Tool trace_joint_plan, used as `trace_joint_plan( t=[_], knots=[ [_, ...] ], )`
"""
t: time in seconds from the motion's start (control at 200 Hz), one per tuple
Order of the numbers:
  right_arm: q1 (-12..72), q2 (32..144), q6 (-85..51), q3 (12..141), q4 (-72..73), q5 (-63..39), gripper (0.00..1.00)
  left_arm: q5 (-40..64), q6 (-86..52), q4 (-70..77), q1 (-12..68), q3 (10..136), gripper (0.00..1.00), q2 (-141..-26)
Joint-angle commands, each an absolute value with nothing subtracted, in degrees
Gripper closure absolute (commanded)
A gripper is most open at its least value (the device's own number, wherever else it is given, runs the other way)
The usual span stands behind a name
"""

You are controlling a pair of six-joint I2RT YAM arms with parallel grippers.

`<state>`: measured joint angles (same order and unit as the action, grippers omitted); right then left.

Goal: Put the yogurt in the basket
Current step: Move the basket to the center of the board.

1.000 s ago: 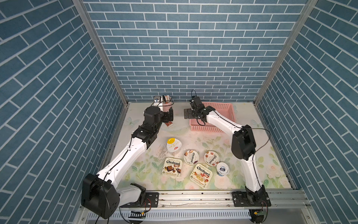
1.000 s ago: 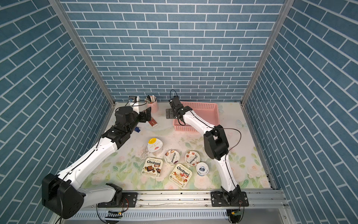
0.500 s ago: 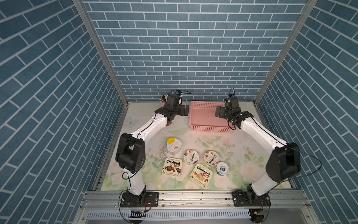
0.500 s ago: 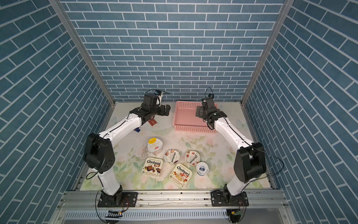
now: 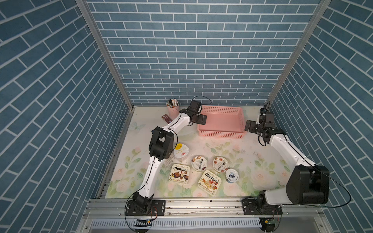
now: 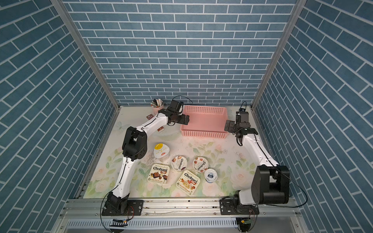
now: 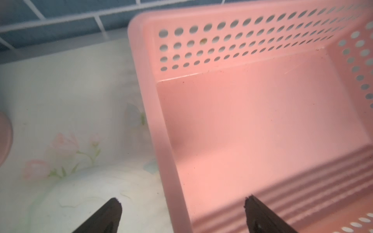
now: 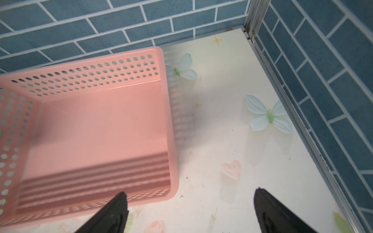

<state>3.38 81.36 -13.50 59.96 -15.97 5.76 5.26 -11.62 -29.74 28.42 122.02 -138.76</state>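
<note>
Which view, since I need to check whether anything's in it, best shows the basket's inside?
The right wrist view: the pink basket shows its bare floor and three perforated walls close up. The left wrist view crops it tighter from the opposite end. Both top views show its whole floor, but small.

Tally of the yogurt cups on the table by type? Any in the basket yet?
Squarish Chobani Flip cups: 2
Round Chobani cups: 2
Small blue-white cup: 1
Yellow-topped white cup: 1
Total: 6, none in the basket.
</note>
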Motion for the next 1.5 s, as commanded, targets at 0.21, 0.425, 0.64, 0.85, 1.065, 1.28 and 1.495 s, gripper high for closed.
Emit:
trace_joint_plan(
  t=[0.21, 0.425, 0.64, 0.85, 1.065, 1.28, 1.495],
  knots=[
    [1.5, 85.3, -9.2, 57.4, -11.0, 1.3, 0.03, 4.4, -13.9, -33.2, 28.6, 125.0, 0.27, -141.4],
    [1.4, 92.8, -7.1, 61.8, -10.5, 0.3, 0.04, 5.1, -14.1, -33.1, 28.6, 125.2, 0.50, -142.4],
    [1.4, 100.8, -7.1, 68.7, -10.7, -4.0, 0.08, 4.8, -14.1, -33.9, 28.6, 126.2, 0.95, -143.6],
    [2.8, 105.9, -8.5, 71.5, -10.8, -8.0, 0.17, 2.5, -13.8, -35.2, 28.5, 125.5, 1.00, -143.4],
    [8.0, 107.0, -10.7, 71.2, -13.1, -5.2, 0.33, -0.3, -14.9, -34.8, 28.4, 121.3, 1.00, -140.5],
    [11.6, 105.8, -13.5, 71.1, -16.2, 0.1, 0.89, -3.2, -15.9, -34.7, 28.3, 116.7, 1.00, -137.1],
    [13.9, 104.6, -14.1, 72.5, -17.7, 2.4, 1.00, -6.0, -16.3, -33.5, 28.3, 108.6, 1.00, -130.9]
  ],
)
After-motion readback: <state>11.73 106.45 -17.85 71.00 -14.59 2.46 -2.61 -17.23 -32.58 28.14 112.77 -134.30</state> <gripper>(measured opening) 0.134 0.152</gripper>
